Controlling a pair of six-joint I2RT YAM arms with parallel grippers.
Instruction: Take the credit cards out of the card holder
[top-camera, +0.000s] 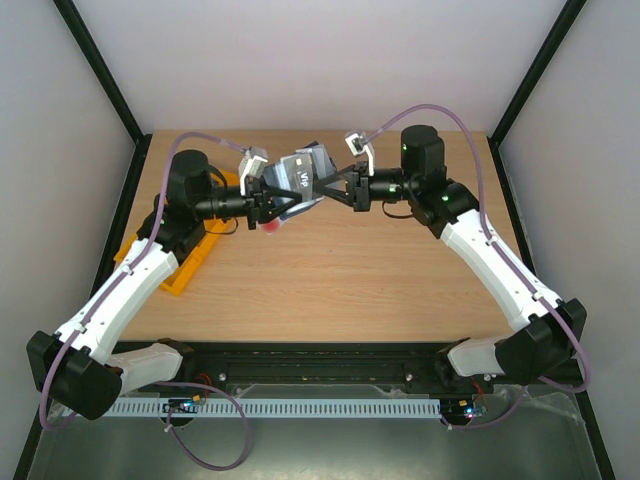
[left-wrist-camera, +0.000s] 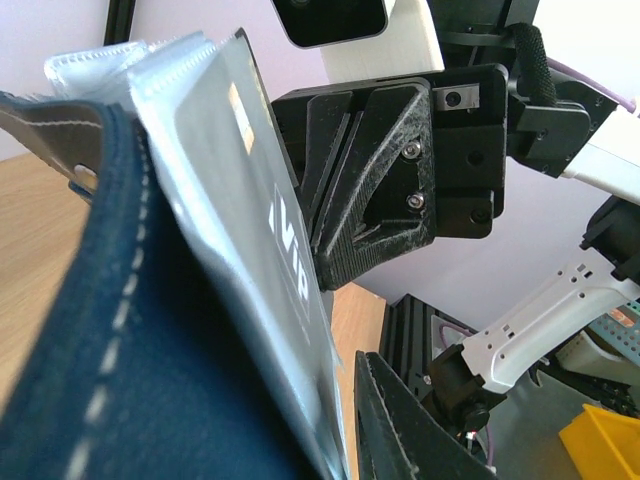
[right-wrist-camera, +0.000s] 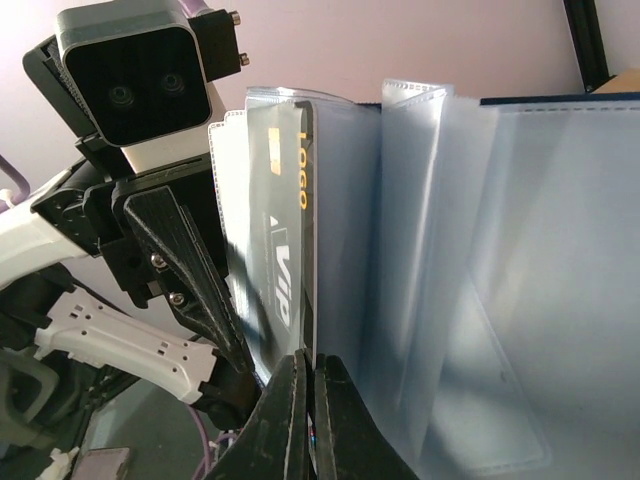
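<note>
wooden table, pale lilac walls

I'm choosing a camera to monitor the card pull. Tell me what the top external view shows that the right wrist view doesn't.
Top external only: the orange tray and most of the wooden table. Right wrist only: the gold lettering on the grey VIP card, and the right fingers closed at its edge. Both: that card with its VIP lettering.

Card holder: navy blue, pale stitched line. Its sleeves: clear, bluish tint. Credit card: grey, white "VIP", yellow "LOGO". Tray: orange. Bench: light wood grain.
</note>
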